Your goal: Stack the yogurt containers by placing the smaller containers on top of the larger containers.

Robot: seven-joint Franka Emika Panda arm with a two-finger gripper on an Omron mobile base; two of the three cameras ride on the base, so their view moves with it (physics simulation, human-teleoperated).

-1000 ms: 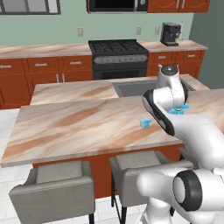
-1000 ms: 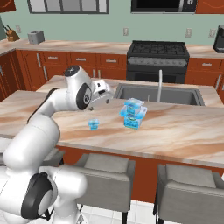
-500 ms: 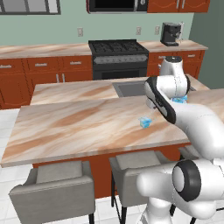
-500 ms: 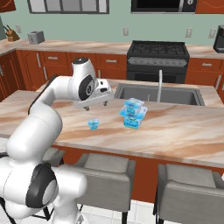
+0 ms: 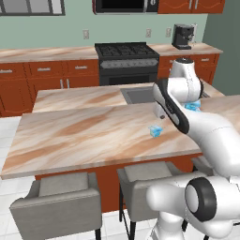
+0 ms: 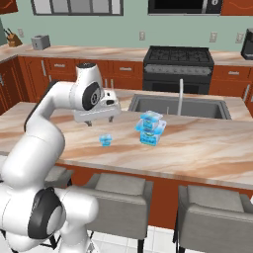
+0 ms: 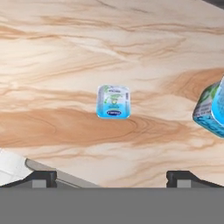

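The end effector (image 6: pixel 100 120), fingers spread and empty, has swung over the counter (image 6: pixel 207 143) above the smallest tub (image 6: pixel 105 140), beside the stacked tubs (image 6: pixel 150 128); pickup follows.

Arm extended forward from the base, elbow raised, wrist bent over so the hand faces downward. End effector (image 6: pixel 97 120) held aloft, contacting nothing. Its two dark fingertips (image 7: pixel 40 177) stand far apart in the hand view, nothing between them.
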